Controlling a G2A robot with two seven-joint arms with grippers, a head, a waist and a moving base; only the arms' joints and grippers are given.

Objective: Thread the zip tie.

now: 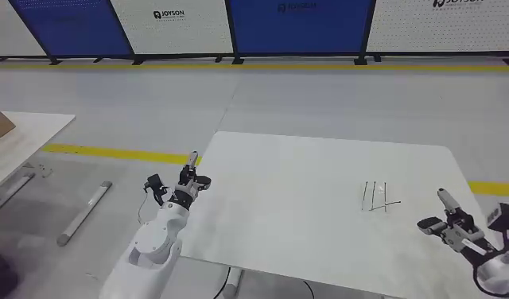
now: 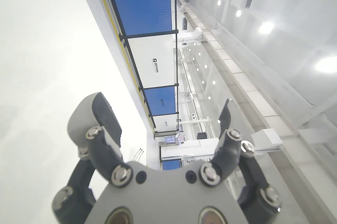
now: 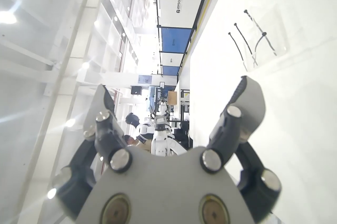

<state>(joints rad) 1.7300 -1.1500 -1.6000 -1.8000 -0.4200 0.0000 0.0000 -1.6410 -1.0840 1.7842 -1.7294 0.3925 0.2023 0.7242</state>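
Observation:
Several black zip ties (image 1: 378, 196) lie close together on the white table (image 1: 302, 211), toward its right side. In the right wrist view the zip ties (image 3: 250, 38) lie side by side, one crossing another. My right gripper (image 1: 442, 196) (image 3: 173, 89) is at the table's right edge, a short way from the ties, open and empty. My left gripper (image 1: 192, 157) (image 2: 163, 106) is at the table's left edge, far from the ties, open with nothing between its fingers. Far off across the table, the left wrist view catches the zip ties (image 2: 138, 152) as thin dark lines.
A second white table (image 1: 24, 140) stands at the far left. A grey tube (image 1: 83, 213) lies on the floor beside it. Yellow floor tape (image 1: 119, 153) runs past the table, and blue and white panels (image 1: 302, 17) line the back.

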